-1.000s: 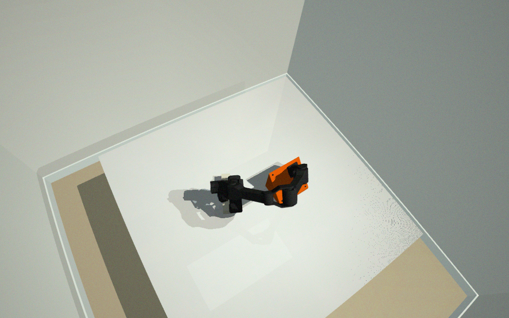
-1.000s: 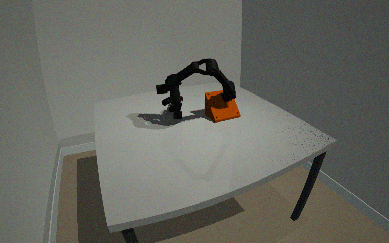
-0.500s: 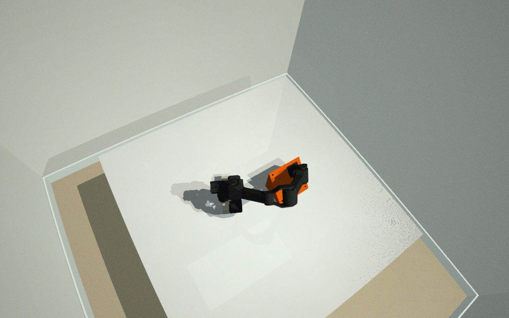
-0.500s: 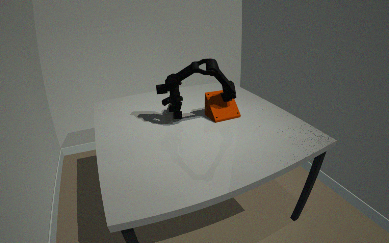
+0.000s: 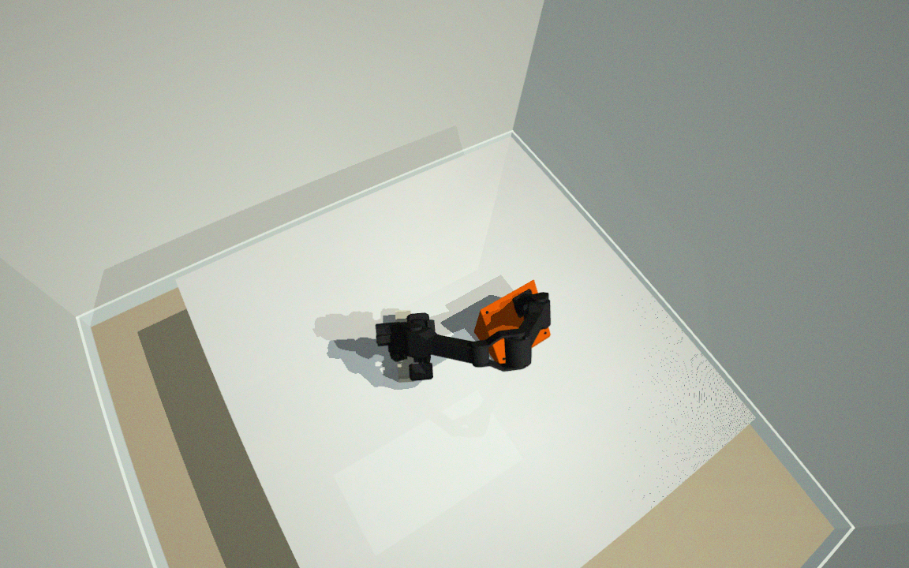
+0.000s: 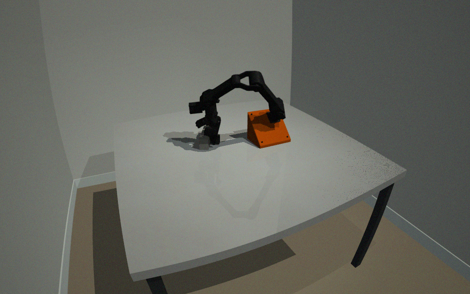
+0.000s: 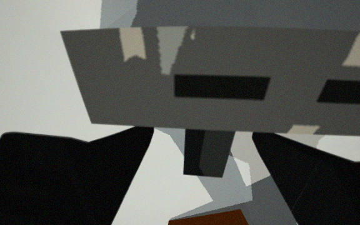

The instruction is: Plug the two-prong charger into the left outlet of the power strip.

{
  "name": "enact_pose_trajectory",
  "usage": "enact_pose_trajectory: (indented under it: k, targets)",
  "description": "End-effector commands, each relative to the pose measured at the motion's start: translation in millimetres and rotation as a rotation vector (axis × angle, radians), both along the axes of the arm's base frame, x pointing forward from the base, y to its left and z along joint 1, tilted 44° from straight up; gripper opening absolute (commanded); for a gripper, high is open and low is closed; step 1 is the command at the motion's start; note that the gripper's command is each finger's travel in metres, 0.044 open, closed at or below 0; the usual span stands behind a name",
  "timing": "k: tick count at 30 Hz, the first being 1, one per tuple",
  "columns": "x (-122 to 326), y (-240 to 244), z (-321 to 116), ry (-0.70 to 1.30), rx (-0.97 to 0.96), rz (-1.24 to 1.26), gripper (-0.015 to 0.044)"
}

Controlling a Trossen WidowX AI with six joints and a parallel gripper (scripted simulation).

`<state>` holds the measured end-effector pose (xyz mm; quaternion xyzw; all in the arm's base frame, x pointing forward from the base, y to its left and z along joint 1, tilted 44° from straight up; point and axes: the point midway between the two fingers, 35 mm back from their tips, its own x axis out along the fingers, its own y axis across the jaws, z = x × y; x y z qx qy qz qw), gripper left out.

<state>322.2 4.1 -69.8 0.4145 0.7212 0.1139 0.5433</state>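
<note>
The grey power strip [image 7: 130, 94] [image 6: 202, 143] crosses the upper wrist view, with two dark rectangular outlets, the right one cut off by the frame edge. The dark, blocky charger [image 7: 211, 156] shows at the strip's lower edge, between my fingers. Its upper end meets or passes behind that edge; its prongs are hidden, so I cannot tell whether they are in an outlet. My gripper [image 7: 202, 129] [image 6: 211, 136] is open, with a gap on each side of the charger. In the top and exterior views, the arm hides the charger and part of the strip.
The orange wedge [image 5: 539, 340] [image 6: 271, 138] [image 7: 211, 217] stands under the arm's base on the white table [image 5: 585, 438] [image 6: 178, 219]. The arm arches from the wedge to the strip. Shadows lie around the strip. Walls stand behind the table.
</note>
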Motion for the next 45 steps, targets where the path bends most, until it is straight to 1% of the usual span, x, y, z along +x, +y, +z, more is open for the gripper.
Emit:
enact_pose_trajectory:
  k: [1, 45]
  targets:
    - [-1.5, 0.7, 1.2, -0.002, 0.001, -0.003, 0.0440]
    - [-12.5, 5.0, 4.7, -0.022, -0.008, -0.009, 0.0440]
